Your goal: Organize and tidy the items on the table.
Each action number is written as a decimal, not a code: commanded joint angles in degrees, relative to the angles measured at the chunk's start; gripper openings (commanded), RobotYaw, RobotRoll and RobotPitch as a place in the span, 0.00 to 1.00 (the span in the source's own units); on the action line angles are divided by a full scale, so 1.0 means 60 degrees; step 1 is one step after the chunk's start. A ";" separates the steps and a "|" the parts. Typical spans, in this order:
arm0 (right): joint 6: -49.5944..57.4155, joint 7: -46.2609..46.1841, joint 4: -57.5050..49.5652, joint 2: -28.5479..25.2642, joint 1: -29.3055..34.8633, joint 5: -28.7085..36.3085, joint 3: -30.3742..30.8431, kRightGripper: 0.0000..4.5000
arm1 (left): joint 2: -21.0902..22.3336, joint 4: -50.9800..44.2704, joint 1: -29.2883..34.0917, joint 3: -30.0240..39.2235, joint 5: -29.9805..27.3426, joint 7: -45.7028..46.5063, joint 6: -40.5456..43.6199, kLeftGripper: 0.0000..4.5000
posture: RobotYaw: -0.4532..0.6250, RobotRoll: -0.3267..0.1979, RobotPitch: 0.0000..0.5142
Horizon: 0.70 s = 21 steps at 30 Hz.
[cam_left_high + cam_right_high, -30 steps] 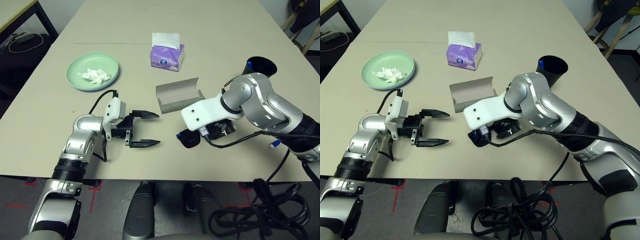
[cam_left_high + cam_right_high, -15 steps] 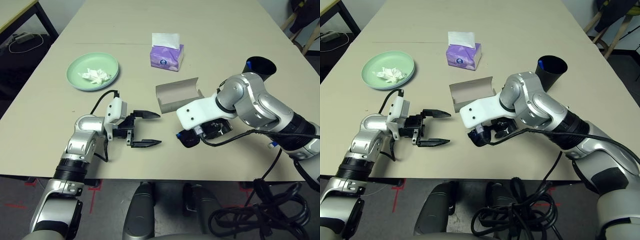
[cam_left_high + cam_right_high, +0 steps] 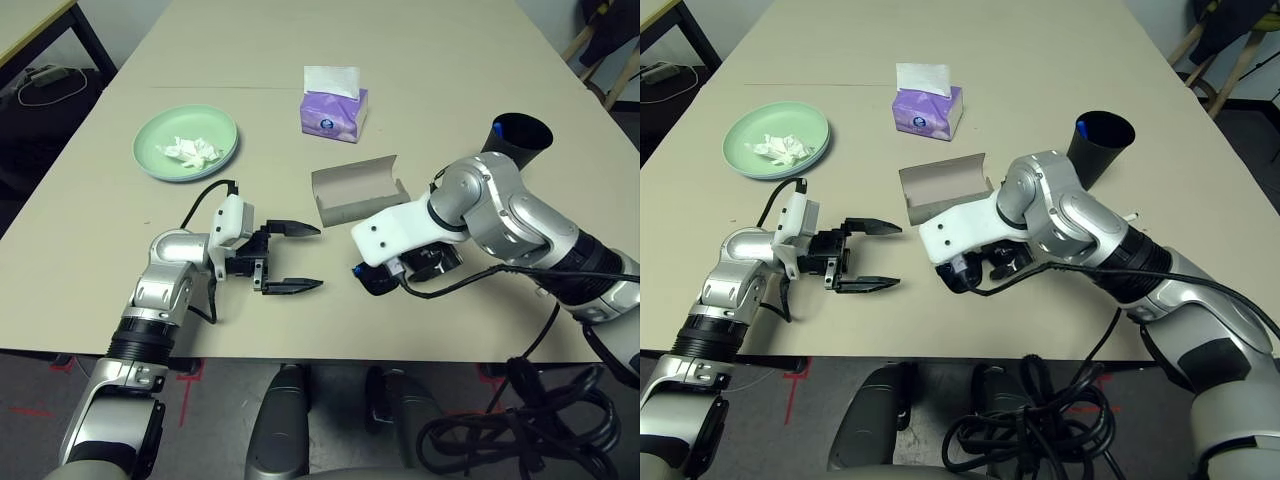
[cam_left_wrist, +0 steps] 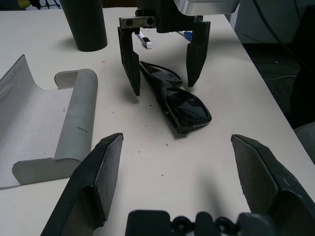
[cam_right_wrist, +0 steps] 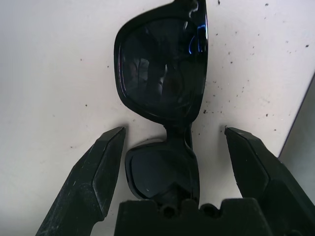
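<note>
two wide-spread fingers of the right gripper [image 4: 162,66] straddle the black sunglasses [image 4: 177,101] beside the grey case [image 3: 355,190], so closing squarely across the bridge looks best, while the left gripper [image 3: 290,257] waits wide open.

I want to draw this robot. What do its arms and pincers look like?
Both arms are shiny silver with rounded joints and black bands. Each wrist carries a white block, and a black cable loops from it. The left pincer and right pincer each have two black fingers that taper to points. More black cables hang below the right arm.
</note>
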 commanded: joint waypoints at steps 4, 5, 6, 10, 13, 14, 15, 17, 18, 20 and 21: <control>-0.0206 -0.0095 0.0054 0.0096 0.0090 -0.0101 0.0086 0.52 | 0.0139 -0.0270 0.0144 -0.0154 -0.0008 -0.0104 -0.0115 1.00 | 0.61 0.62 0.37; -0.0217 -0.0098 0.0042 0.0109 0.0071 -0.0087 0.0066 0.43 | 0.0144 -0.0288 0.0156 -0.0155 -0.0010 -0.0101 -0.0110 1.00 | 0.61 0.62 0.37; -0.0226 -0.0102 0.0033 0.0124 0.0049 -0.0077 0.0049 0.36 | 0.0149 -0.0295 0.0164 -0.0159 -0.0008 -0.0100 -0.0103 1.00 | 0.61 0.62 0.37; -0.0276 -0.0064 -0.0076 0.0132 -0.0001 -0.0037 -0.0025 0.11 | 0.0154 -0.0273 0.0158 -0.0172 0.0009 -0.0093 -0.0104 1.00 | 0.60 0.62 0.37; -0.0312 -0.0028 -0.0150 0.0116 -0.0023 -0.0018 -0.0072 0.11 | 0.0148 -0.0245 0.0140 -0.0186 0.0018 -0.0085 -0.0107 1.00 | 0.60 0.62 0.36; -0.0323 -0.0015 -0.0182 0.0107 -0.0037 -0.0009 -0.0088 0.11 | 0.0145 -0.0233 0.0133 -0.0191 0.0022 -0.0084 -0.0108 1.00 | 0.60 0.62 0.36; -0.0337 -0.0001 -0.0208 0.0096 -0.0048 0.0001 -0.0101 0.11 | 0.0141 -0.0215 0.0122 -0.0197 0.0029 -0.0083 -0.0116 1.00 | 0.60 0.62 0.35; -0.0368 0.0027 -0.0257 0.0068 -0.0071 0.0017 -0.0132 0.11 | 0.0128 -0.0181 0.0093 -0.0211 0.0039 -0.0080 -0.0131 1.00 | 0.60 0.62 0.35; -0.0385 0.0041 -0.0273 0.0054 -0.0084 0.0028 -0.0150 0.11 | 0.0120 -0.0156 0.0074 -0.0221 0.0044 -0.0076 -0.0141 1.00 | 0.59 0.62 0.35; -0.0405 0.0083 -0.0326 0.0024 -0.0120 0.0060 -0.0208 0.11 | 0.0107 -0.0127 0.0043 -0.0237 0.0045 -0.0063 -0.0152 1.00 | 0.59 0.62 0.35; -0.0415 0.0097 -0.0340 0.0017 -0.0136 0.0075 -0.0234 0.11 | 0.0101 -0.0111 0.0031 -0.0241 0.0048 -0.0060 -0.0161 1.00 | 0.59 0.62 0.34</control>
